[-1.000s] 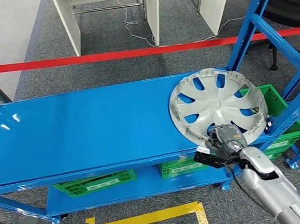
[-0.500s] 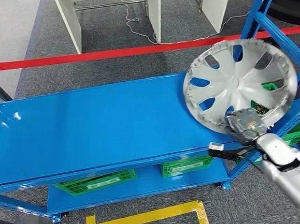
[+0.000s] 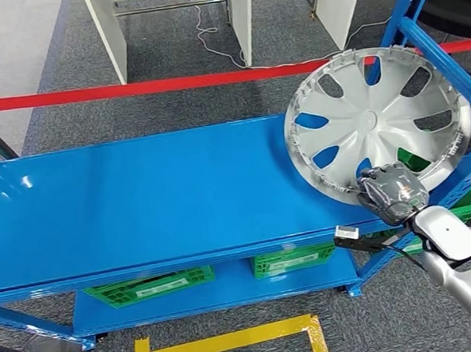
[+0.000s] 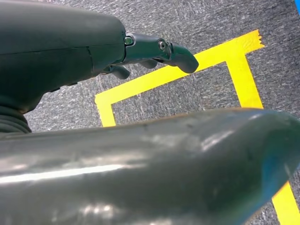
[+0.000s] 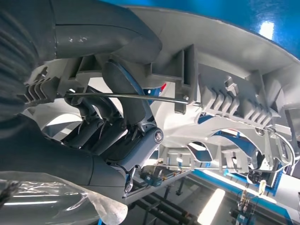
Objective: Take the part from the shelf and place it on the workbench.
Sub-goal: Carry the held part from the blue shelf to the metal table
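Lifted since a second ago, the silver hubcap (image 3: 373,124) no longer lies flat on the blue shelf (image 3: 130,200); it now tilts in the air above the shelf's three o'clock end. The right robot hand (image 3: 391,194) grips its rim at the six o'clock edge, fingers hooked through the ribbed underside (image 5: 212,89). The left robot hand (image 4: 155,49) hangs empty, fingers loosely extended, above yellow floor tape (image 4: 169,77).
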Robot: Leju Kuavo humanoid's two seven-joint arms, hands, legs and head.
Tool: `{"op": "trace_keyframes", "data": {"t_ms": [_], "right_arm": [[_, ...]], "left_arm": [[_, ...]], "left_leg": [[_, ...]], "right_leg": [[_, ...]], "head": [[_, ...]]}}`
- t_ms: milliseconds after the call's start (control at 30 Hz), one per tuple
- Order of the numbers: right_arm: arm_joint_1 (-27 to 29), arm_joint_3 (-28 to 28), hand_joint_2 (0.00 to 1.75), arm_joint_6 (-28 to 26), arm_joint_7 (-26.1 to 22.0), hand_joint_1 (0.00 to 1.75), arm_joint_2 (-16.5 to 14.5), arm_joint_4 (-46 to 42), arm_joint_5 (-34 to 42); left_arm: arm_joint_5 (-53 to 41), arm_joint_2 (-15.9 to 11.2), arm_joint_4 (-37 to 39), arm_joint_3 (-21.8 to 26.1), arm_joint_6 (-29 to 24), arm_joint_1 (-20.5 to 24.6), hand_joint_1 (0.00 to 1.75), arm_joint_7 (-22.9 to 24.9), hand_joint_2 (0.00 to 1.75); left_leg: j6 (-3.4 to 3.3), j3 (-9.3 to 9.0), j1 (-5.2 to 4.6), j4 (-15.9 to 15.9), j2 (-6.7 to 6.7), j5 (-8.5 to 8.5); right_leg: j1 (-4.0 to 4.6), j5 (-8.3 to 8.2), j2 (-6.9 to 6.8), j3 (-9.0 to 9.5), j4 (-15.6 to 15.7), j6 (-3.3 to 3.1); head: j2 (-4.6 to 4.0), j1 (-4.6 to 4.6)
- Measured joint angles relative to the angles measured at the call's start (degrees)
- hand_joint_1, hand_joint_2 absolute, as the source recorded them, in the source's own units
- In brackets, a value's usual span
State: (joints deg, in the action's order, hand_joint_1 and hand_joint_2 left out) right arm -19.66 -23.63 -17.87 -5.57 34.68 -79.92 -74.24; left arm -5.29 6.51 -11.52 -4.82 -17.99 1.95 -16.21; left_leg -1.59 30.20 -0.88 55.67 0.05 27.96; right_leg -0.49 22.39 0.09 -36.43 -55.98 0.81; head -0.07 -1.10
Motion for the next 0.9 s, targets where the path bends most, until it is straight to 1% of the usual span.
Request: {"op": "trace_keyframes", "data": {"t_ms": [133, 267, 400, 467, 600, 700, 833, 900], "right_arm": [[0.2, 0.0, 1.75, -0.1, 0.0, 1.75, 0.2, -0.8, 0.0], [1.2, 0.0, 1.75, -1.4, 0.1, 1.75, 0.4, -2.6, 0.4], [3.0, 0.0, 1.75, -2.9, -0.1, 1.75, 0.6, -6.4, 1.1], [3.6, 0.0, 1.75, -3.5, -0.5, 1.75, 0.6, -8.7, 1.5], [3.9, -0.1, 1.75, -4.0, -1.1, 1.75, 0.6, -11.8, 1.9], [3.8, -0.5, 1.75, -4.1, -1.8, 1.75, 0.6, -13.0, 2.0], [2.9, -1.7, 1.75, -4.2, -2.7, 1.75, 0.5, -14.5, 2.3], [2.1, -2.3, 1.75, -4.2, -2.9, 1.75, 0.4, -15.1, 2.5]], "left_arm": [[0.0, 0.0, 0.0, 0.0, 0.0, 0.0, 0.00, 0.0, 0.00], [-0.4, 0.0, 0.0, 0.0, -0.5, 0.0, 0.00, -0.4, 1.75], [-1.7, 0.1, 0.0, 0.0, -1.5, 0.0, 0.00, -1.4, 1.75], [-2.3, 0.1, 0.0, -0.1, -1.1, 0.0, 0.00, -1.5, 1.75], [-2.9, 0.1, 0.0, -0.2, -0.3, 0.0, 0.00, -1.5, 0.00], [-2.6, 0.1, 0.0, -0.2, 1.1, 0.0, 0.00, -1.5, 0.00], [-2.4, 0.0, 0.0, -0.2, 2.7, 0.0, 0.00, -2.0, 1.75], [-2.4, 0.0, 0.0, -0.2, 2.9, 0.0, 0.00, -2.6, 1.75]], "left_leg": [[0.00, 0.01, 0.00, 0.0, 0.00, 0.00], [0.01, 0.03, 0.00, 0.0, 0.00, 0.00], [0.01, 0.11, 0.00, 0.0, 0.00, 0.00], [0.01, 0.18, 0.00, 0.0, 0.00, 0.00], [0.01, 0.24, 0.00, 0.0, 0.00, -0.01], [0.03, 0.26, 0.00, 0.0, 0.00, -0.03], [0.05, 0.26, 0.00, 0.0, 0.00, -0.04], [0.05, 0.26, 0.00, 0.0, -0.01, -0.04]], "right_leg": [[0.00, 0.00, 0.00, -0.07, 0.0, 0.00], [0.00, 0.00, 0.00, -0.14, 0.0, 0.00], [0.00, 0.00, 0.00, -0.21, -0.1, 0.00], [0.00, 0.00, 0.00, -0.24, -0.1, 0.00], [0.00, 0.00, -0.01, -0.27, -0.1, 0.00], [-0.01, 0.00, -0.01, -0.27, -0.1, -0.01], [-0.01, -0.01, -0.02, -0.28, -0.1, -0.01], [-0.01, -0.01, -0.02, -0.29, -0.1, -0.01]], "head": [[0.00, 0.00], [0.00, -0.01], [0.00, -0.01], [0.00, -0.01], [0.00, -0.01], [0.00, -0.01], [0.00, 0.00], [0.00, -0.01]]}}
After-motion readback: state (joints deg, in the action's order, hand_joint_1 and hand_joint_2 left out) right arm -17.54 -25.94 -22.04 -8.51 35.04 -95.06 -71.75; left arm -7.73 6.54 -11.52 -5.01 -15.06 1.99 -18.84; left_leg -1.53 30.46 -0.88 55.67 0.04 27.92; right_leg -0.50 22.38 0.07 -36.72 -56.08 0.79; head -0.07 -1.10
